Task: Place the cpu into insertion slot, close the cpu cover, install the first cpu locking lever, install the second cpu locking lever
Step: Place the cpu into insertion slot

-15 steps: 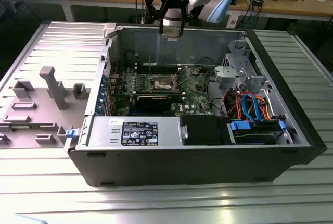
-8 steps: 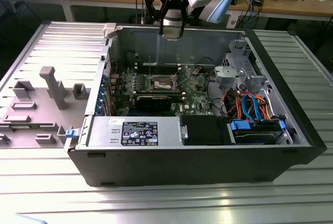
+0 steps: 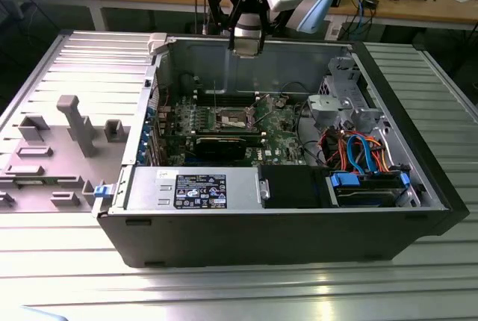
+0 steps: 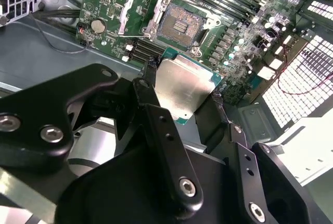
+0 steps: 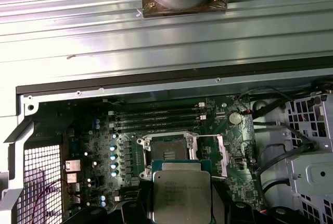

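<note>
Dull silver metal is noted on the top of the chip (image 4: 179,91), which is gripped by two opposite edges between the black fingers (image 4: 147,89) of the pincer (image 4: 183,82). The pincer is thus clenched on the chip. In the first wrist view the chip (image 5: 181,195) is seen flat side up, with the fingers' black links on either side of it.

The chip is held in the air above the green board (image 4: 104,5), apart from it and near the socket (image 4: 180,24), but not in it. The tan-gold contact field of the socket is bare in both wrist views (image 5: 169,151).

The cover plate (image 4: 136,13) is found swung open: it is raised on one side of the socket, and its central window is seen in the second wrist view. In the first wrist view it is seen nearly edge-on (image 5: 220,155) beside the socket.

Long black memory slots (image 5: 156,117) are recorded just beside the socket, and a round coin battery (image 4: 97,25) is noted near the open cover plate.

In the exterior view the arm is seen above the far wall of the open computer case (image 3: 261,239), which is laid on its side on a slatted metal table (image 3: 224,295). The socket (image 3: 234,118) is made out on the board inside the case.
</note>
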Tool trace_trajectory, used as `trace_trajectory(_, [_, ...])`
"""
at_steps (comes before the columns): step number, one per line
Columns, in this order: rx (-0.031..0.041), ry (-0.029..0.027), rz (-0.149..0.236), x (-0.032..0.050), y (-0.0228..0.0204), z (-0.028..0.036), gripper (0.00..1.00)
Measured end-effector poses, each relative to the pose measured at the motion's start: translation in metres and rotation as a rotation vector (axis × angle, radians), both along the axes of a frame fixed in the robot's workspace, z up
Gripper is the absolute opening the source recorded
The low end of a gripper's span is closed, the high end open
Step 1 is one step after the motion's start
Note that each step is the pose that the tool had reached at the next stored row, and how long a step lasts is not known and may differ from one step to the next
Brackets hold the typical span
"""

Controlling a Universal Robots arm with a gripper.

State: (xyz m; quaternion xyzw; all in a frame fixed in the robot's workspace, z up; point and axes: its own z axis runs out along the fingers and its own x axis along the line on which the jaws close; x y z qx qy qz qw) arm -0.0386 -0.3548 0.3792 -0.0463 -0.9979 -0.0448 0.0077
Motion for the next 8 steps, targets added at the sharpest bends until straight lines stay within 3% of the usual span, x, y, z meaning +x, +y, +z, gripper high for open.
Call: trace_trajectory(8, [-0.0001, 0.0, -0.004, 0.0, 0.0, 0.0, 0.54])
